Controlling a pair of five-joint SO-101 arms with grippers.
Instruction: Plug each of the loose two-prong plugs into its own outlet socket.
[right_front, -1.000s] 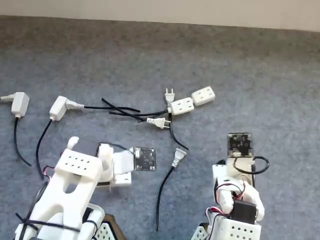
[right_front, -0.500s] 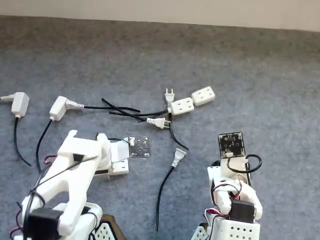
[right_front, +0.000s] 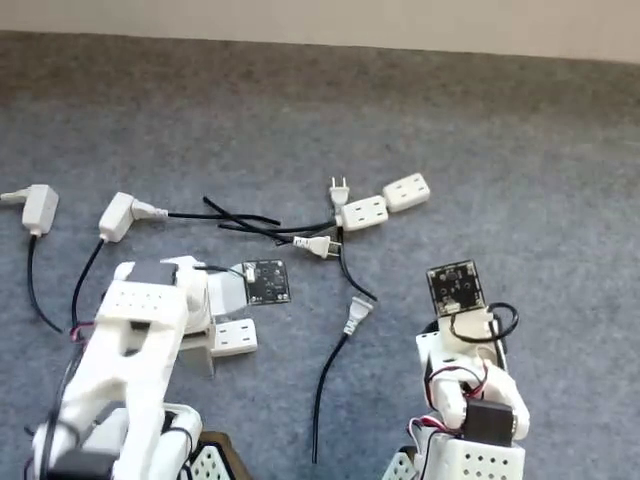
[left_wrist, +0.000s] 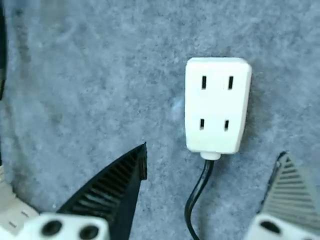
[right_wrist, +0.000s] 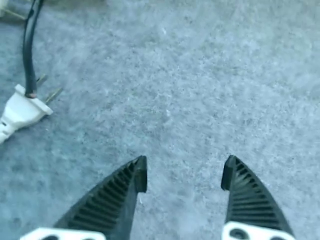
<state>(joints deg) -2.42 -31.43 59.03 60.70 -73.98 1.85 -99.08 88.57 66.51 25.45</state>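
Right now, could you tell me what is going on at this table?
The left tool is open over a white outlet that lies face up on the grey carpet. The right tool is open over bare carpet, with a loose plug lying off to one side. Neither tool holds anything, so no plug is on its way to an outlet yet.

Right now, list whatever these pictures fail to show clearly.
Left wrist view: cord of the outlet socket cut off by the edge, far end unknown.
Right wrist view: plug partly cut off by the edge.
High view: paired sockets too small to read slots.
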